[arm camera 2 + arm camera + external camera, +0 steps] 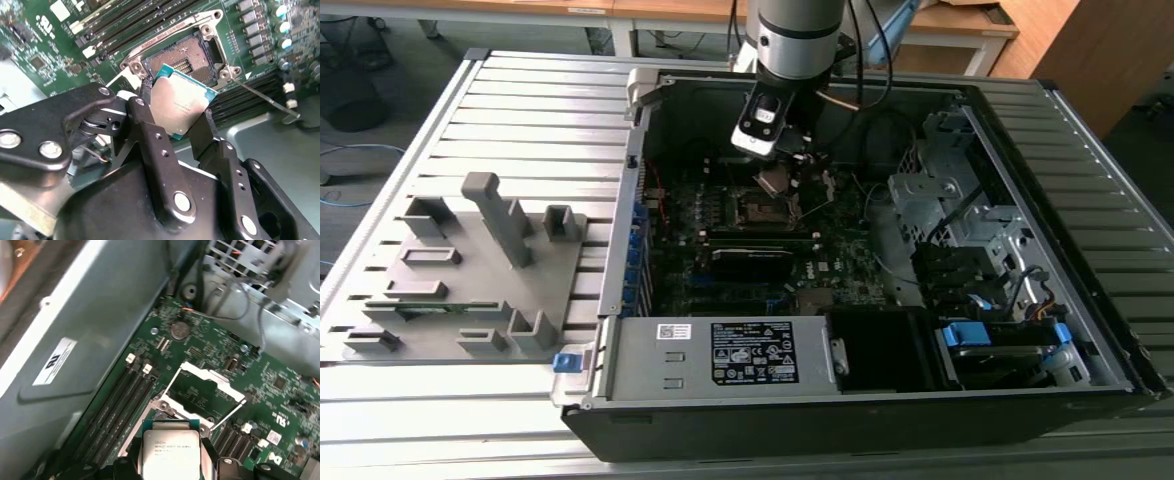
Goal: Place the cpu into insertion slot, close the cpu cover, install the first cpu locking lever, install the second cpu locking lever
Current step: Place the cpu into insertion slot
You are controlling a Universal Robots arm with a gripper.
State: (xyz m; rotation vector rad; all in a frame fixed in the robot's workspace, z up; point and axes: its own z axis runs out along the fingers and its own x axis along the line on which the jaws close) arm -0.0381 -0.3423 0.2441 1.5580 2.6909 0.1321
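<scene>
**Chip in the pincer, just above the open socket**

Our gripper [176, 109] is clamped on the cpu [181, 102]. In the second wrist view, one black finger [146, 131] presses one edge of the chip and the other finger presses the opposite edge. The grey metal top faces the camera and the chip is tilted, not flat. In the first wrist view we see the cpu [171, 452] from above, its printed lid up, between the same two fingers.

Just beyond the chip lies the insertion slot [184, 57], its dark pin field bare inside a silver rim. The cpu overlaps the slot's near edge but is not seated in it. The cpu cover [210, 376] stands swung up from the socket, green board showing through its window. A thin locking lever [265, 101] juts out beside the socket, unlatched. Long black memory slots [125, 27] run alongside.

In the exterior view the arm reaches down in the upper middle of the frame into the open computer case [1067, 250]. The power supply box [720, 355] sits at the lower middle, and a grey fixture tray [467, 270] lies on the exterior view's left.
</scene>
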